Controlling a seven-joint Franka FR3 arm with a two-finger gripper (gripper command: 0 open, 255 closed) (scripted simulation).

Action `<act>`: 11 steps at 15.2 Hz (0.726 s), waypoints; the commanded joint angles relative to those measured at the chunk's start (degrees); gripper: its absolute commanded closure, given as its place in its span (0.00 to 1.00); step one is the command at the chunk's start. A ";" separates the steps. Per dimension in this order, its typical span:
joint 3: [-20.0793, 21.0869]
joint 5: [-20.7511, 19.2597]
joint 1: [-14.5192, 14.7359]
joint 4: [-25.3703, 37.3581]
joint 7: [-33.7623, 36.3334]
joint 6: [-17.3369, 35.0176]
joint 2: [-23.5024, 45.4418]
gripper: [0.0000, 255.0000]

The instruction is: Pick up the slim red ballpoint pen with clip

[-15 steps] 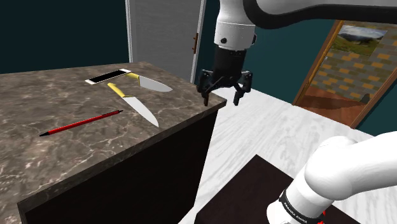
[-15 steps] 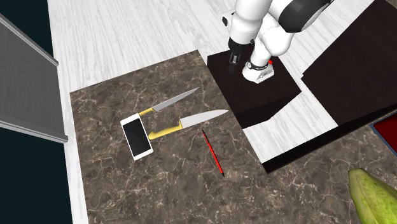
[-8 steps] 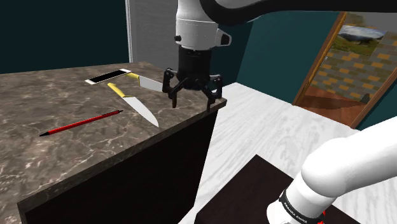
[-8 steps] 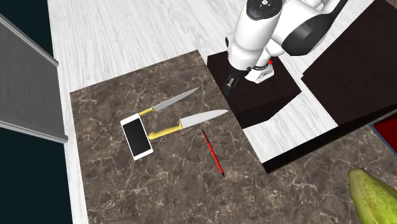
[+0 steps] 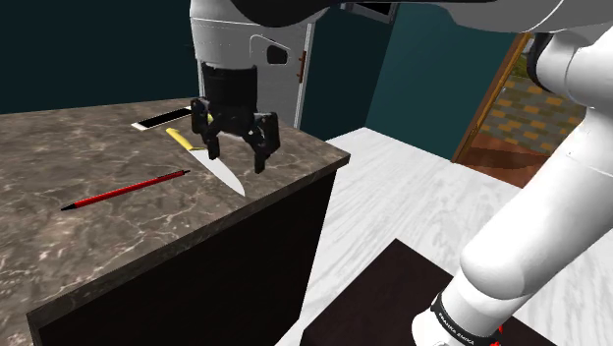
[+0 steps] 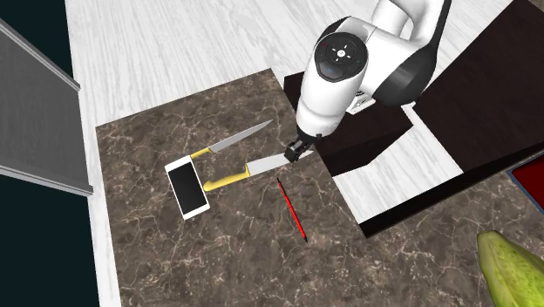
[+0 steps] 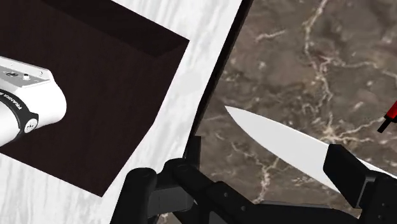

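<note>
Pen [image 5: 125, 190]: slim, red with a dark end, lying flat on the marble counter [image 5: 88, 147]; nothing holds it
Pen place: shoulder view's left of the gripper, dark end aimed toward the yellow-handled knife, close to its blade but not touching; in the second exterior view the pen [image 6: 291, 209] lies just below that blade; one end of the pen [image 7: 389, 114] shows past one finger in the wrist view
Gripper [image 5: 236, 149]: black, released, fingers spread wide, clasping nothing; hovers above the blade of the yellow-handled knife, near the counter edge on the stand's side; apart from the pen
Gripper from above [image 6: 298, 150]: mostly hidden under the white wrist, over the blade's tip end
Fingers [image 7: 143, 191]: stand well apart, the blade's point on the counter between them, untouched
Yellow-handled knife [image 5: 224, 172]: pale blade, flat on the counter, tip toward the counter edge [image 6: 261, 164]; blade runs across the wrist view [image 7: 286, 143]
Second knife [image 6: 231, 139]: also yellow-handled, flat, beyond the first one, handle end near the phone
Phone [image 6: 187, 188]: white rim, dark screen, flat, beside both knife handles; far side of the counter in the shoulder view [image 5: 162, 119]
Stand [image 5: 393, 295]: dark box, just beside the counter, white arm base on it [image 7: 25, 102]
Floor [image 5: 393, 197]: pale wood-grain
Green thing [image 6: 510, 270]: cut by the corner of the second exterior view, cannot tell what it is
</note>
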 commanded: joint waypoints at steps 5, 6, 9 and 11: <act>0.14 -17.78 10.88 19.12 23.89 -5.01 23.20 0.00; -1.18 -19.79 13.63 22.98 26.46 -6.35 26.26 0.00; -3.50 -22.32 17.67 28.42 29.87 -7.73 30.62 0.00; -3.46 -22.12 16.97 26.32 29.97 -5.99 30.32 0.00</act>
